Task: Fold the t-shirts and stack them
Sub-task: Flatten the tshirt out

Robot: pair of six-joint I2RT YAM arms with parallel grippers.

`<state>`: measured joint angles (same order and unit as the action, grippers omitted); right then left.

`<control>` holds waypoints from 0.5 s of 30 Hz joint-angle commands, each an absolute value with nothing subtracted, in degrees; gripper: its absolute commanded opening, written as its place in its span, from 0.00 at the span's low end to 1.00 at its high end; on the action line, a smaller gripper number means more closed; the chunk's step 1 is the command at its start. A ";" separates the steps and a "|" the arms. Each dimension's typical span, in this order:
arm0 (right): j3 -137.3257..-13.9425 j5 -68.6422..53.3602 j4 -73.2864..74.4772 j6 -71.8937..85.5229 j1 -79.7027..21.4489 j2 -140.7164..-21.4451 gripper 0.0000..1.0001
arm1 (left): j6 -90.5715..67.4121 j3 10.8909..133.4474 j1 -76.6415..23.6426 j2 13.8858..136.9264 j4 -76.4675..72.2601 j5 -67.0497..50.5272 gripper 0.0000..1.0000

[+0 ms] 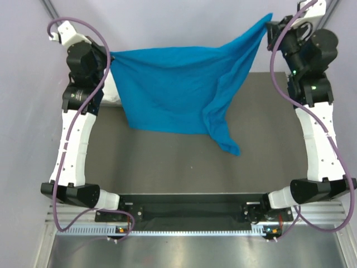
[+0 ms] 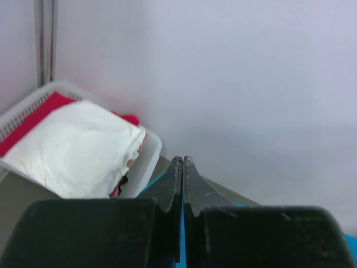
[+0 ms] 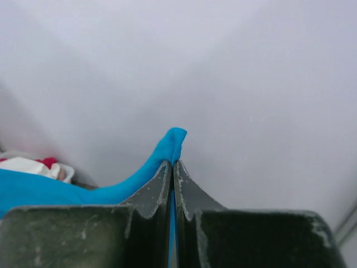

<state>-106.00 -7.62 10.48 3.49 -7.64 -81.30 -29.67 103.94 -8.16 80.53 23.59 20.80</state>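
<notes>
A bright blue t-shirt (image 1: 178,89) hangs spread in the air between both arms, above the far part of the dark table (image 1: 184,167). Its lower right part droops to a point near the table's middle. My left gripper (image 1: 109,59) is shut on the shirt's left upper corner; a thin blue strip (image 2: 182,223) shows between the closed fingers of the left gripper (image 2: 182,161). My right gripper (image 1: 271,27) is shut on the higher right corner, and a blue tip (image 3: 174,139) sticks out past the closed right gripper (image 3: 172,163). A white t-shirt (image 2: 78,145) lies on a red one (image 2: 39,114).
The white and red shirts lie in a pale plastic tub (image 2: 152,149) at the table's far left corner, mostly hidden behind the left arm in the top view. Pale walls close in the back and both sides. A metal rail (image 1: 184,230) runs along the near edge.
</notes>
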 commanded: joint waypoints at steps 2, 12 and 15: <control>-120.93 -8.52 13.19 -7.64 -5.19 -82.18 0.00 | -21.63 113.64 -7.74 80.43 28.21 23.20 0.00; -125.68 -14.84 10.28 -10.20 -4.22 -81.30 0.00 | -17.67 120.49 -7.82 78.93 30.23 26.54 0.00; -125.86 -18.01 10.28 -8.00 -4.22 -81.56 0.00 | -17.49 122.51 -7.74 79.89 31.46 26.90 0.00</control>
<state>-123.17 -13.54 12.84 -8.67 -5.21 -81.45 -19.68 118.50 -8.16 80.14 30.41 24.99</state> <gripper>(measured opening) 0.008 0.011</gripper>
